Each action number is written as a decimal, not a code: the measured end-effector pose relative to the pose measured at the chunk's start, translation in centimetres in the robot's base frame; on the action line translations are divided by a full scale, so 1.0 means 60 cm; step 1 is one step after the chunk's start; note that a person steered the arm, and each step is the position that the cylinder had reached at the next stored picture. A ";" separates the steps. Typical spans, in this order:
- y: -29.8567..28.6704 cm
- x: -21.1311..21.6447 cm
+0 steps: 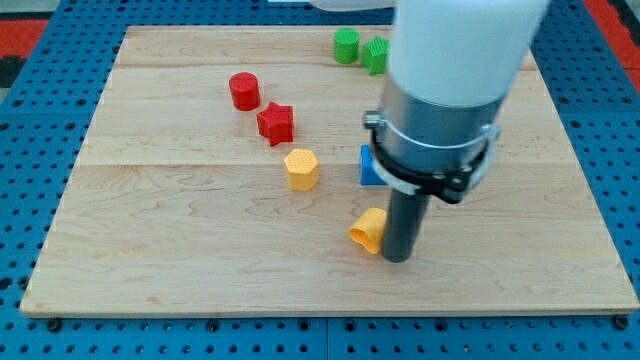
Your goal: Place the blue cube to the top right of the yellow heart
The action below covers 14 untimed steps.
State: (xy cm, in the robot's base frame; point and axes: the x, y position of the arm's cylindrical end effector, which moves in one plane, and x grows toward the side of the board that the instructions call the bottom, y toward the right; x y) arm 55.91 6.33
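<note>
In the camera view, my tip [396, 258] sits touching the yellow heart's [368, 231] right side, toward the desk's [150, 250] bottom edge. The blue cube [371, 168], partly hidden behind the arm, lies just above the heart, near the desk's middle. There is no gripper on this rod.

Wooden board [150, 250] bearing a red cylinder [244, 91], red star [275, 124], yellow hexagon [301, 169], yellow heart [368, 231], blue cube [369, 170], green cylinder [346, 45] and a second green block [376, 55].
</note>
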 end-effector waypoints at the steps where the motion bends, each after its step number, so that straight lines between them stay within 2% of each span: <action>1: 0.073 -0.001; 3: 0.109 -0.146; 4: 0.131 -0.161; 5: 0.263 -0.154; 6: 0.271 -0.223; 7: 0.235 -0.299; 8: 0.296 -0.310; 9: 0.399 -0.194; 10: 0.318 -0.205; 12: 0.207 -0.316; 13: 0.355 -0.203; 14: 0.323 -0.178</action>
State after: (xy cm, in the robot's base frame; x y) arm 45.20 25.70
